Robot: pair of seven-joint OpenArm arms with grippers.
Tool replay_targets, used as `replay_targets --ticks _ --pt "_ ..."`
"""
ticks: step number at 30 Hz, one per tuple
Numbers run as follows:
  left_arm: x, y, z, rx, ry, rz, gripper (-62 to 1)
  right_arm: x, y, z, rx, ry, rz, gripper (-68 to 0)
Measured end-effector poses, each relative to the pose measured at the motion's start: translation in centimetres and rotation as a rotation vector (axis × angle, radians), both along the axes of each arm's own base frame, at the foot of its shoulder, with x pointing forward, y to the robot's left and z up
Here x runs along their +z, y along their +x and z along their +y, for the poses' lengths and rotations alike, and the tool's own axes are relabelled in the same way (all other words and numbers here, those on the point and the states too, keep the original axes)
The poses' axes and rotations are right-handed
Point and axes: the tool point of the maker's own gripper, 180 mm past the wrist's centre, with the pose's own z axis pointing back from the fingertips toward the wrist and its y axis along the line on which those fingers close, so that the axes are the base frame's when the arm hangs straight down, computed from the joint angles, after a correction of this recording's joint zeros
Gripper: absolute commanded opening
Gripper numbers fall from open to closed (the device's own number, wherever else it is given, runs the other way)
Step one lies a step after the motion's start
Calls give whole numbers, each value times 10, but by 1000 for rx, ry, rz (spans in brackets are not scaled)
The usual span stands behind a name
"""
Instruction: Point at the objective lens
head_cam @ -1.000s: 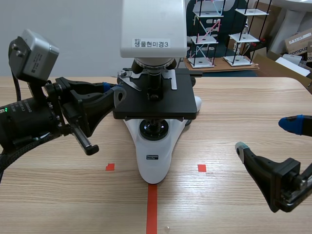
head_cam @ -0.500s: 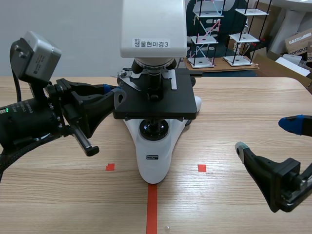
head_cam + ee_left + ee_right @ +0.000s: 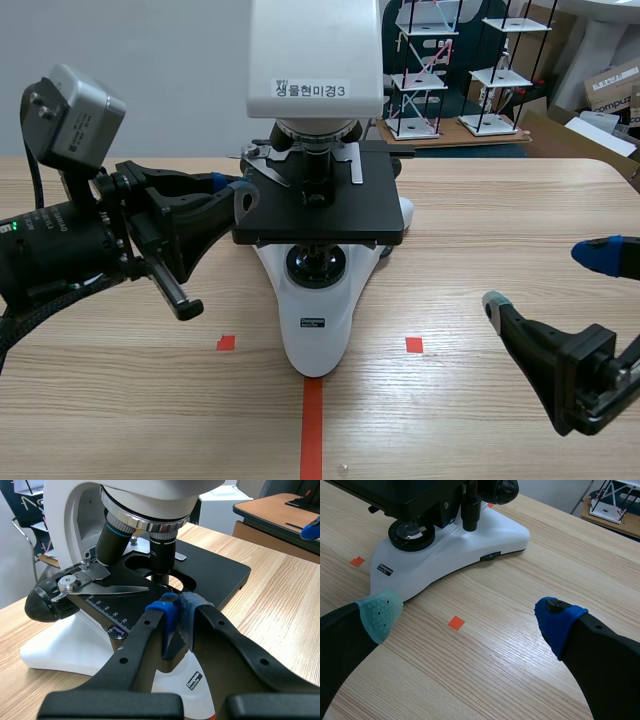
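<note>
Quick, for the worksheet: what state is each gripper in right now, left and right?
Left gripper: jaws shut, holding nothing, tips at the microscope stage.
Right gripper: jaws open, holding nothing.

A microscope [image 3: 318, 250] is cut off by the frame above its white head [image 3: 315, 50] in the scene view, so nothing higher shows. The objective lens [image 3: 162, 555] sits in shadow under that head there, and even in the left wrist view the print on its barrel is too small to read. The left pincer [image 3: 179, 605], fingers pressed together, hides the edge of the black stage [image 3: 215, 575] just ahead of it and much of the white base [image 3: 65, 647] — whether its tips touch the stage cannot be told. The small label [image 3: 313, 322] on the base reads Dongwon in the left wrist view. The right pincer [image 3: 542, 278] has one finger cut off by the frame at the right edge of the worktop [image 3: 480, 220]. The right wrist view loses everything above the stage's underside.
</note>
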Motion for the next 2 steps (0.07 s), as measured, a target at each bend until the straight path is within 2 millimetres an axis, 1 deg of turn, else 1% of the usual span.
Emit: replay_targets --ticks 2 --pt "0 0 0 0 0 0 -573 0 0 0 0 0 0 -98"
